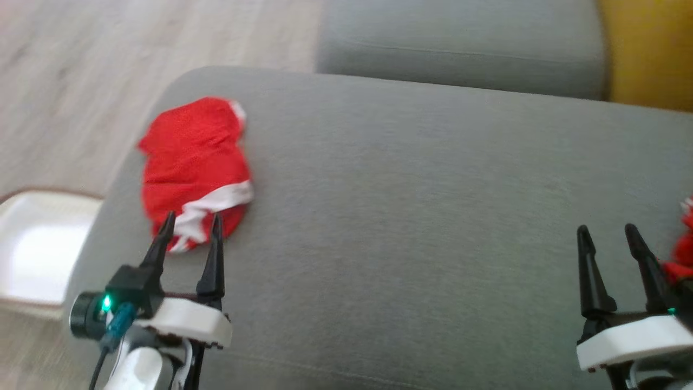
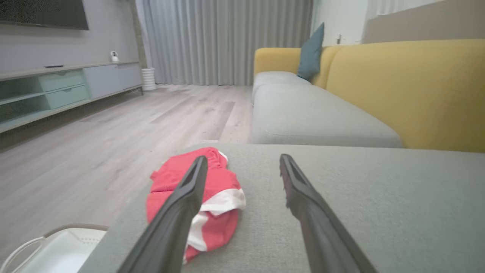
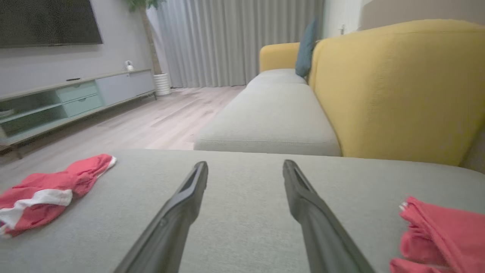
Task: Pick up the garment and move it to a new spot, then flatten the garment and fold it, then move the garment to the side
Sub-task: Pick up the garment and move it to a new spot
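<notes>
Left gripper (image 1: 193, 218), right gripper (image 1: 606, 229) spread, empty. Crumpled red white-trimmed garment (image 1: 189, 157) at edge of grey fabric cushion (image 1: 406, 216); sloppy grab could nudge it off.

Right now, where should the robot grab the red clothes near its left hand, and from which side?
Probably the bunched near end of the red garment, by the white band. It is crumpled there, giving folds to pinch. The open left gripper points at that end, so come down from the robot's side.
</notes>
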{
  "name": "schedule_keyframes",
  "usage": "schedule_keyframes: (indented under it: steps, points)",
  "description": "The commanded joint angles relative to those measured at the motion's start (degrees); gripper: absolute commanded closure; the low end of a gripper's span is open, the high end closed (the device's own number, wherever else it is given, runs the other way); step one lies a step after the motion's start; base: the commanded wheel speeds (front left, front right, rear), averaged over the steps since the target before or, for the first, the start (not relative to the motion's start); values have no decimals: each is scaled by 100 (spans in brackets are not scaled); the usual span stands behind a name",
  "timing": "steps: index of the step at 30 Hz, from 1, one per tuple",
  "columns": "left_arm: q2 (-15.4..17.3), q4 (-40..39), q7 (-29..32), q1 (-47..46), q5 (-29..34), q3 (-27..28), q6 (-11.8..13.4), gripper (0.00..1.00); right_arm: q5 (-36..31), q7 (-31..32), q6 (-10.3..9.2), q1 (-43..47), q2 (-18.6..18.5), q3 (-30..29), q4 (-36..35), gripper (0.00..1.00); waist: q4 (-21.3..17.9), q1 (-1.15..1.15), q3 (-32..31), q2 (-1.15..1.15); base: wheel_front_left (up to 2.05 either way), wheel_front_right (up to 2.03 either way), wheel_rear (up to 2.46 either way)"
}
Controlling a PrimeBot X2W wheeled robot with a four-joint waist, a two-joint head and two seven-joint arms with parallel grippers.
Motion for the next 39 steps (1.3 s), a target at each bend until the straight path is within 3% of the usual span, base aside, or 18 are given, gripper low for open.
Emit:
schedule_keyframes:
  steps: [1,7,13,21,26,34,39]
  points:
    - [46,-108,-88,-412,7,231,-34,0,-30,43,37,-291,-48,166,-283,0,592,0,102,0,0,0,0]
    - [45,52,-168,-620,-16,356,-200,0,-104,132,37,-451,-48,298,-336,0,1185,0,195,0,0,0,0]
    - [74,142,-186,-702,10,458,-430,0,-123,149,37,-544,-48,360,-317,0,1503,0,239,0,0,0,0]
    - [-17,175,-188,-746,68,660,-650,0,-152,196,37,-665,-48,396,-351,0,1514,0,450,0,0,0,0]
    - [-169,422,-189,-1079,11,773,-841,0,-285,367,37,-831,-48,420,-516,0,1343,0,933,0,0,0,0]
    - [-487,2594,-91,-2504,-419,741,-1562,0,-647,810,37,-1178,-84,380,-948,0,1090,0,2001,0,0,0,0]
    - [-538,3772,118,-3234,-520,536,-1819,0,-673,908,37,-1283,-149,367,-1050,0,1025,0,2229,0,0,0,0]
